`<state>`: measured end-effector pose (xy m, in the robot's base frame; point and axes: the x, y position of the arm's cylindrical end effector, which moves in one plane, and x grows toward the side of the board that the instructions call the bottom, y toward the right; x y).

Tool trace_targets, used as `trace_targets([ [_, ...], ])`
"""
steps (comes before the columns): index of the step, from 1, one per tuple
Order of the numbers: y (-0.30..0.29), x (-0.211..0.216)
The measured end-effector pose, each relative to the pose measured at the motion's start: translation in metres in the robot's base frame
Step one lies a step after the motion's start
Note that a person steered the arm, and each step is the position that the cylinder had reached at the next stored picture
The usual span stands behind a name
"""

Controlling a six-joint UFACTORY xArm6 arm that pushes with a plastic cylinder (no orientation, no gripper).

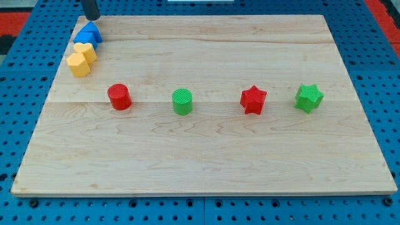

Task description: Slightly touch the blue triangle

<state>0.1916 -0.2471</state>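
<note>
**A:** Blue triangle [88, 33] first: where does it sit?

**B:** At the far left corner of the wooden board [206, 156], close to the board's far edge. It is a small solid block, bright blue, with a sloped top face that catches a little light and a darker side towards the near edge. Its outline reads as a wedge, though part of its lower side is covered by what lies in front of it.

**A:** What lies in front?

**B:** Another blue block, then two yellow blocks. The other blue block touches the triangle's near side, one yellow block lies in front of that, and a second yellow block [79, 64] sits just nearer and slightly to the left, touching the first. The first yellow block is a heart, the second a hexagon.

**A:** And my tip?

**B:** My tip [92, 19] is a dark rod coming down from the top of the view, ending just beyond the triangle's far side. It looks to be at the block's edge, but whether they actually touch I cannot tell. There are no fingers on it, so nothing to report as apart or together.

**A:** Anything else on the board?

**B:** A row across the middle, well apart from the triangle: a red cylinder [119, 97], a green cylinder [182, 101], a red star [253, 99] and a green star [309, 97], from left to right.
</note>
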Motion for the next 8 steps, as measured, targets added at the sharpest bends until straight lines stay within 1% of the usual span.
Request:
trace_targets([
  [7,0.013,0.000],
  [8,0.014,0.006],
])
